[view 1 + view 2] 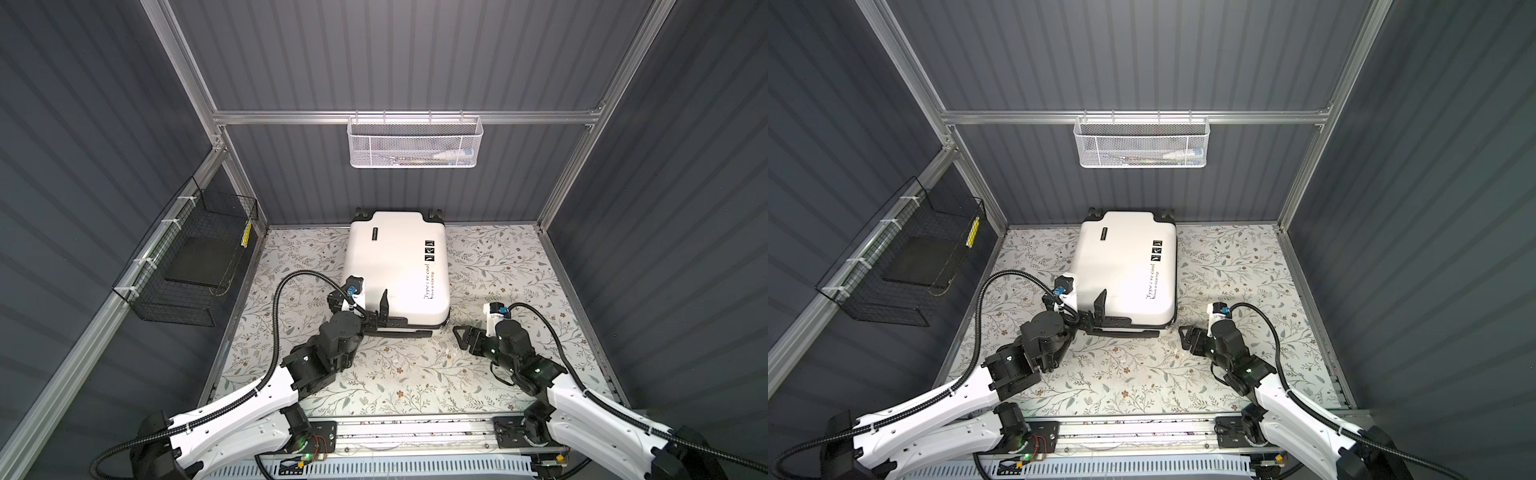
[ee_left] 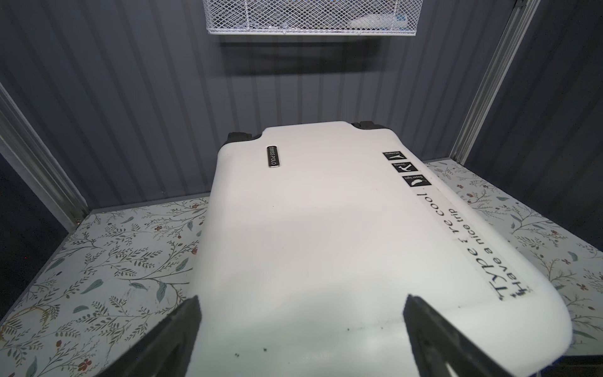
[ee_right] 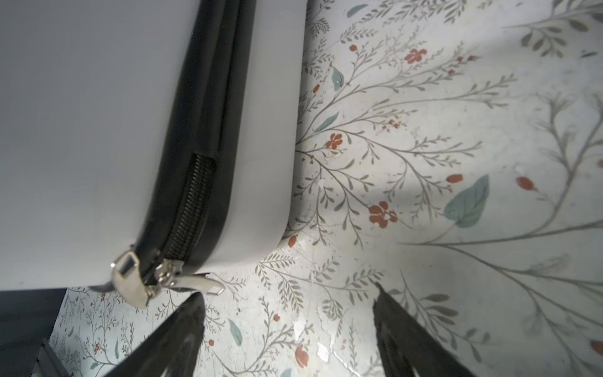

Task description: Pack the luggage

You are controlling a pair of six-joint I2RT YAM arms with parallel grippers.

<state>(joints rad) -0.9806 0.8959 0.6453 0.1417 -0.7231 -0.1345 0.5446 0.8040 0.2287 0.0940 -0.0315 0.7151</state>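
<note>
A small white hard-shell suitcase with rounded corners (image 1: 395, 262) was pictured lying flat and closed on a floral-patterned tabletop (image 1: 415, 374). It was set toward the back of the cell, with its black wheels (image 1: 361, 214) turned to the ribbed grey rear wall (image 1: 395, 62) and its black handle (image 1: 415, 332) to the front. Black lettering and three square marks (image 1: 431, 250) were seen along the shell's right side. The black zipper band (image 3: 208, 147) was shown done up round the near right corner, where two silver zipper pulls (image 3: 137, 280) met.

The left gripper (image 2: 302, 298) was positioned at the suitcase's near left corner with its jaws spread wide. One finger (image 2: 186, 323) was at the shell's left edge and the other over the lid; whether either touched the shell could not be told. The right gripper (image 3: 288, 300) was positioned just off the near right corner, its jaws also spread and nothing between them, with one fingertip (image 3: 192, 313) just beside the pulls.

A white mesh wire basket (image 1: 413, 143) was seen hooked on the aluminium rail (image 1: 291, 117) of the rear wall, the small items inside it too blurred to be named. A black wire basket (image 1: 187, 270) was fastened to the left wall, with a dark flat slab (image 1: 199, 262) lying in it.
</note>
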